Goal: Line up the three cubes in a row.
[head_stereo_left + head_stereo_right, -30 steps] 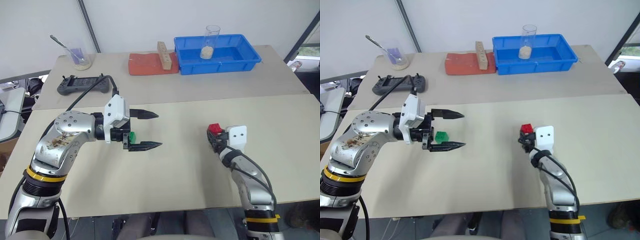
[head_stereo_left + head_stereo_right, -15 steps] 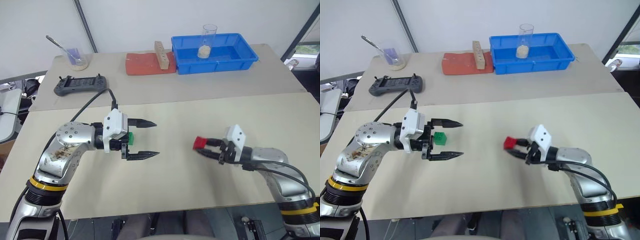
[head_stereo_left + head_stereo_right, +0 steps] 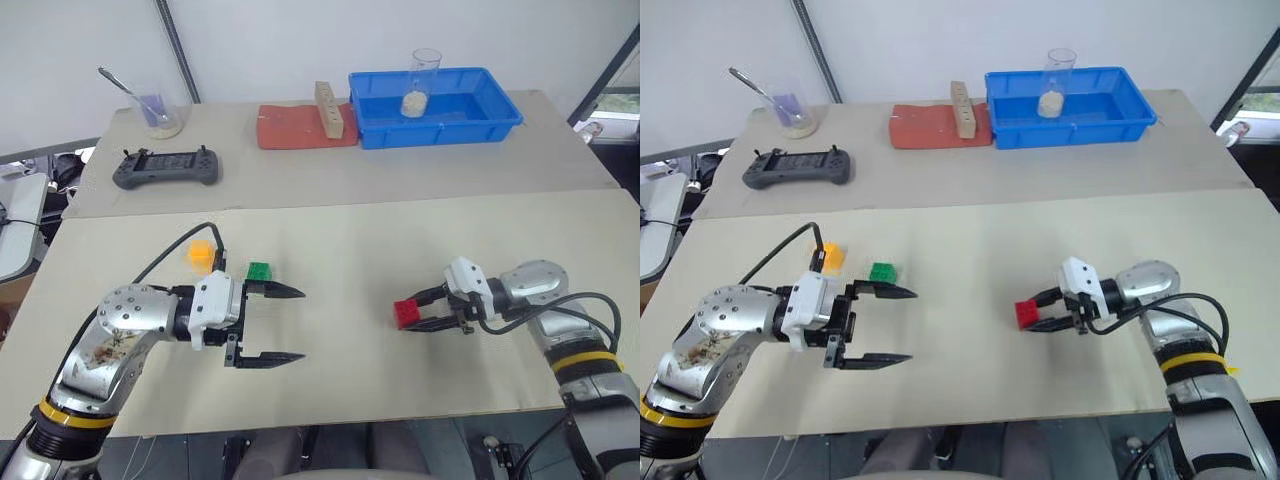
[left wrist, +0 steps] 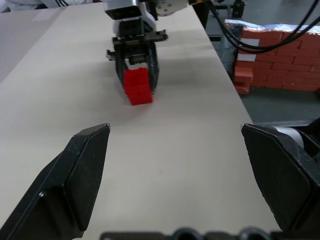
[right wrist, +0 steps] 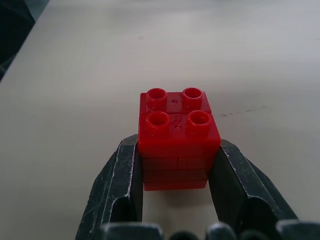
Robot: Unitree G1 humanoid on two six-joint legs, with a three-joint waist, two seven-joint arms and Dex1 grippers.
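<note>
- Between your two tools lies a broad bare stretch of the near table (image 3: 350, 380); nothing stands there.
- Your left tool (image 3: 285, 324) hangs with its fingers spread wide, nothing between them; the green cube (image 3: 259, 270) sits just beyond its far finger, and the orange-yellow cube (image 3: 201, 254) beside that, near the arm's cable.
- Your right tool (image 3: 428, 310) is clamped on the red cube (image 3: 405, 313), low over the table, with open surface on every side.
- The far table carries the obstacles: blue tray (image 3: 500, 125) with a glass (image 3: 422, 83), wooden block (image 3: 328, 109) on a red mat (image 3: 290, 130), game controller (image 3: 166, 168), and a cup with a spoon (image 3: 158, 112).
</note>
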